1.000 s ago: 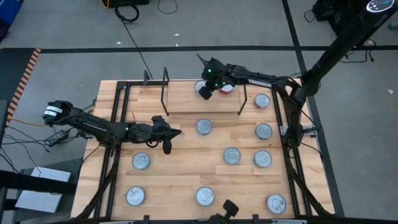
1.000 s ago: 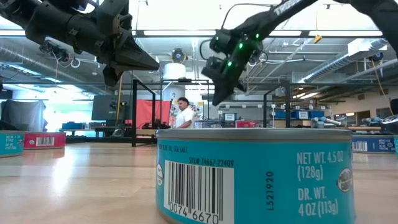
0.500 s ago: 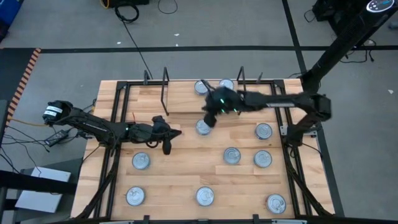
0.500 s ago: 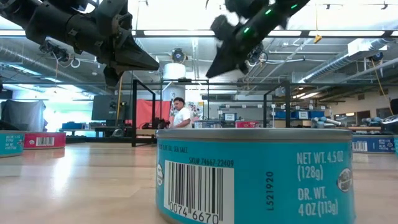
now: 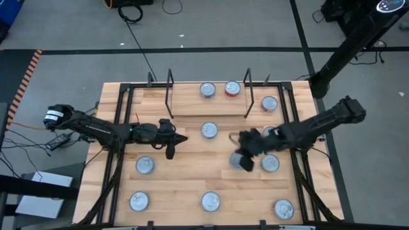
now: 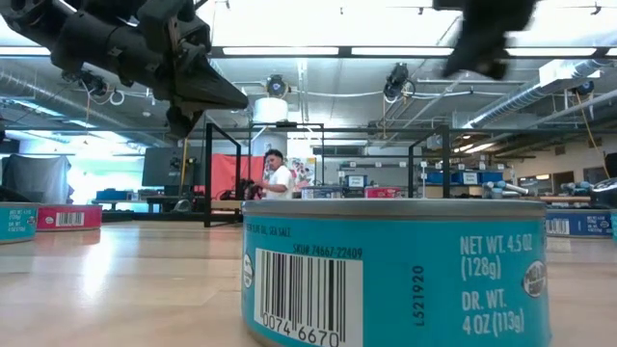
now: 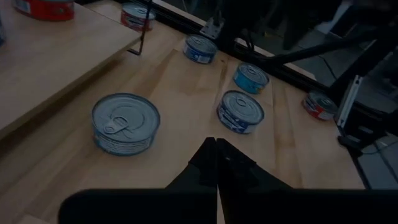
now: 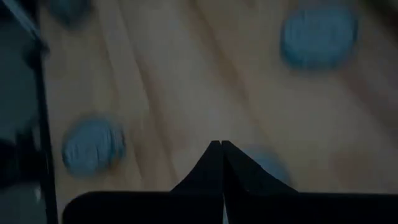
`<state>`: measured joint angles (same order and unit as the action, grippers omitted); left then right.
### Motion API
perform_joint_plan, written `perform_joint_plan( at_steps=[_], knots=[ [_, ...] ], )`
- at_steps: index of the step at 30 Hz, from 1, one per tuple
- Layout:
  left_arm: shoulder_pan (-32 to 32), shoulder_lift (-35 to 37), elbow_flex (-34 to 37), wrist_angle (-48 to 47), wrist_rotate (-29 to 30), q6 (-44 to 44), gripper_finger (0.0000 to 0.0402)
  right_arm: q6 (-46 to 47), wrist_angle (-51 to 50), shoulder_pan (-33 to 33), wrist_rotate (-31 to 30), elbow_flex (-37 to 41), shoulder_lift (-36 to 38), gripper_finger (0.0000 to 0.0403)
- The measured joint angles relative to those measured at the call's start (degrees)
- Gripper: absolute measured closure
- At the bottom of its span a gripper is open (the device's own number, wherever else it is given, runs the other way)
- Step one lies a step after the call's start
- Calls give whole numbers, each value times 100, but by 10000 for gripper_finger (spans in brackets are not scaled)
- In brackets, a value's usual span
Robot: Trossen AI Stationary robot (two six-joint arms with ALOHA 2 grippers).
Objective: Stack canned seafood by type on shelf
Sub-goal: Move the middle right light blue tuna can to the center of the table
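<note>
The shelf [image 5: 192,101], a light-wood board between black wire uprights, stands at the table's far side. A silver-lidded tin [image 5: 207,89] and a red-sided tin [image 5: 232,88] sit on it. Several more tins lie flat on the table, among them one just in front of the shelf [image 5: 209,130] [image 7: 125,121]. My left gripper [image 5: 183,136] [image 7: 216,144] hovers shut above the table, left of that tin. My right gripper [image 5: 244,161] [image 8: 221,144] is shut and raised above the table's right middle. It hides a tin beneath it and touches nothing.
Loose tins lie at the right [image 5: 270,103] [image 5: 270,164], near left [image 5: 145,165] [image 5: 138,202], near middle [image 5: 211,201] and near right [image 5: 283,209]. A blue tin [image 6: 395,270] fills the low view's foreground. Black frame rails [image 5: 121,128] run along both table sides. A person [image 6: 280,178] stands far behind.
My right gripper has swung from the two tins on the shelf toward the table's near edge and right. It passed the tin in front of the shelf and now hangs over the right middle. Both tins stay on the shelf.
</note>
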<state>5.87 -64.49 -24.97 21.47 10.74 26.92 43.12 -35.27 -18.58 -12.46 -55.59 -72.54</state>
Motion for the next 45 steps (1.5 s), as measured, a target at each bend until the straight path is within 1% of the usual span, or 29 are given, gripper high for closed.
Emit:
perform_joint_plan(
  at_steps=[4, 8, 12, 14, 19, 24, 26, 29, 34, 38, 41, 45],
  knots=[
    [-98, -1, 0, 0, -129, 6, 401, 964, -1006, -719, 112, 2, 14, 401],
    [-142, 0, 0, -2, -249, 24, 401, 1872, -1628, -1320, 167, 2, 12, 394],
    [-140, -1, 0, -2, -254, 59, 401, 2800, -2180, -1700, 201, 2, -28, 374],
    [-140, 0, 0, -3, -253, 94, 401, 3123, -2376, -1841, 219, 14, -78, 361],
    [-137, -2, 0, -11, -251, 177, 401, 3278, -2379, -2022, 322, 22, -407, 316],
    [-137, -1, 0, -22, -250, 179, 401, 3298, -2382, -2078, 605, 23, -1075, 267],
    [-137, -2, 0, -24, -249, 179, 401, 3378, -2395, -2078, 615, 24, -1356, 254],
    [-137, 0, 0, -24, -249, 184, 401, 3621, -2389, -2078, 617, 24, -1696, 247],
    [-137, 0, 0, -24, -249, 184, 401, 3834, -2250, -2078, 672, 18, -2098, 253],
    [-137, 0, 0, -20, -247, 186, 401, 3809, -1896, -2075, 825, 20, -2347, 276],
    [-137, 0, 0, -20, -247, 186, 401, 3788, -1756, -2075, 929, 33, -2409, 310],
    [-137, -1, 0, -17, -245, 186, 401, 3637, -1392, -2073, 1059, 37, -2460, 377]
  ],
)
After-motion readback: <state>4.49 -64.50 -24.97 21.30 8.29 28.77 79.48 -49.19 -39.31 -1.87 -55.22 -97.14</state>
